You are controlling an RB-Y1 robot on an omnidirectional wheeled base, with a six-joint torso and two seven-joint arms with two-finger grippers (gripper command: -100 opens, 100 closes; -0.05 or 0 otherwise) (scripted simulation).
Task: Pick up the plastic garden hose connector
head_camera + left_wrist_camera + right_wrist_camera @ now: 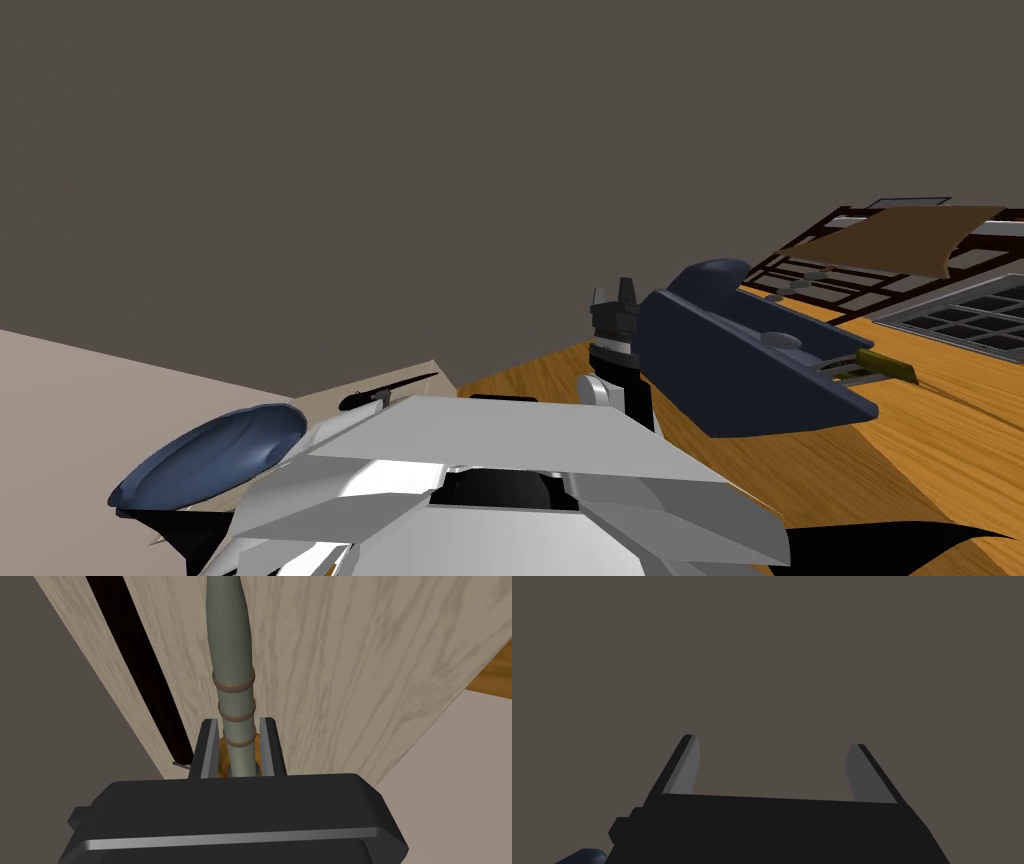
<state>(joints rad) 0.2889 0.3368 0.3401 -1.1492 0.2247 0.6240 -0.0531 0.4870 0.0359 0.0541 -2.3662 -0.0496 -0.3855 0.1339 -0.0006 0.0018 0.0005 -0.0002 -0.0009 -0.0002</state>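
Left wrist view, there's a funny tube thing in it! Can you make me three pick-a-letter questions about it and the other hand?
1. Where is the grey-green hose connector?
A. Between the left end effector's fingers
B. In a red bucket
C. On the floor

2. How many brown rings circle it?
A. One
B. Three
C. Six

3. How is the right end effector?
A. Shut on a cup
B. Shut on nothing
C. Open

Answers:
1 A, both fingers press its sides.
2 B, three bands show near the fingertips.
3 C, its fingers stand wide apart with nothing between them.
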